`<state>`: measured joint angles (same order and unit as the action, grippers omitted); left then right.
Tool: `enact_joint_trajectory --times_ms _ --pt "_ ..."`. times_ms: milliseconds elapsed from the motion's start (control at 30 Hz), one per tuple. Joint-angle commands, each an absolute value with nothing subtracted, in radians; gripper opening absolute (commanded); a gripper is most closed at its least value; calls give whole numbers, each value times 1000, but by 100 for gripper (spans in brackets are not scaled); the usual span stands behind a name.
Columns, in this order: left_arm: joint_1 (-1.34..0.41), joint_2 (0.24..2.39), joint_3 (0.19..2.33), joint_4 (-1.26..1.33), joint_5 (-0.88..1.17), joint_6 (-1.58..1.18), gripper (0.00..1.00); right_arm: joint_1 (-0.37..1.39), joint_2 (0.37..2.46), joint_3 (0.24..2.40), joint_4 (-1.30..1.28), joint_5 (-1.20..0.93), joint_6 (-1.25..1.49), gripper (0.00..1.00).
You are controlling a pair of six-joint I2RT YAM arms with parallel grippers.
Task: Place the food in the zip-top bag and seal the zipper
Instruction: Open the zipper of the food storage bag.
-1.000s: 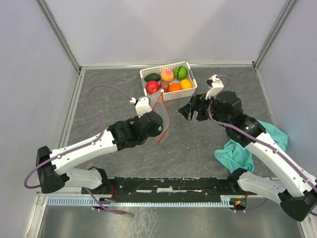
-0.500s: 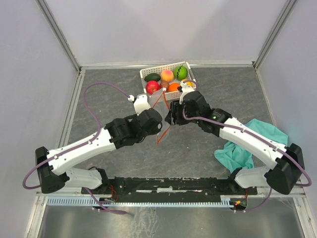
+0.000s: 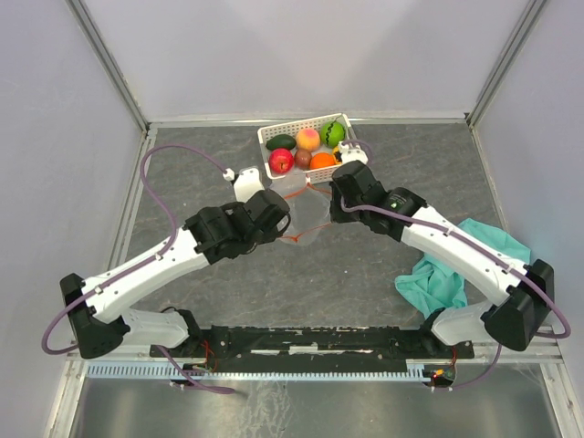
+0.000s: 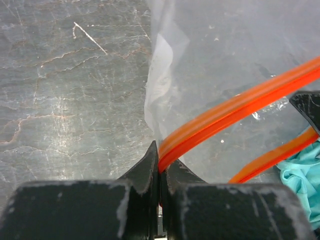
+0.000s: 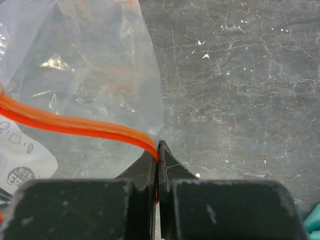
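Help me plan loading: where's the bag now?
Top view, centre: the bag is held between the left gripper and right gripper, just below the basket.

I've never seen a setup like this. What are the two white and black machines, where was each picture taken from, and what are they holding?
They are two robot arms bolted to a table. The wide picture looks down from above and behind them. The two close-ups come from a small camera on each wrist. The left gripper and the right gripper are both shut on the red zipper of a clear zip-top bag, one on each side of the open mouth. Farther back, a white basket holds the toy fruit, none of it bagged yet. A teal cloth lies by the right arm.
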<state>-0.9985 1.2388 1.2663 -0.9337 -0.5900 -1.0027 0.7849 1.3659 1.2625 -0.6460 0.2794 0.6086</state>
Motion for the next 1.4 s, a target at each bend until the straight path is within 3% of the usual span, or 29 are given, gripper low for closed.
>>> enact_joint_trajectory --times_ms 0,267,467,533,667,800,1033,1367 --pt "-949 1248 1305 -957 -535 -939 3 787 1388 1309 -694 284 554 2" --pt "-909 1225 1261 -818 -431 -870 35 793 1417 1267 -548 104 637 2" --pt "-877 1229 1237 -815 -418 -855 37 794 1441 1261 -490 47 678 2" --pt "-866 1227 1234 -826 -425 -849 35 795 1457 1262 -476 22 689 2" --pt "-845 1216 1265 -889 -480 -831 14 795 1480 1267 -472 31 692 2" --pt "-831 1200 1305 -958 -549 -809 4 795 1515 1291 -504 82 662 2" --pt "-759 1217 1357 -1059 -570 -753 3 795 1626 1389 -504 67 616 8" --pt "-683 1343 1406 -1108 -668 -625 3 788 1675 1535 -493 -75 472 51"
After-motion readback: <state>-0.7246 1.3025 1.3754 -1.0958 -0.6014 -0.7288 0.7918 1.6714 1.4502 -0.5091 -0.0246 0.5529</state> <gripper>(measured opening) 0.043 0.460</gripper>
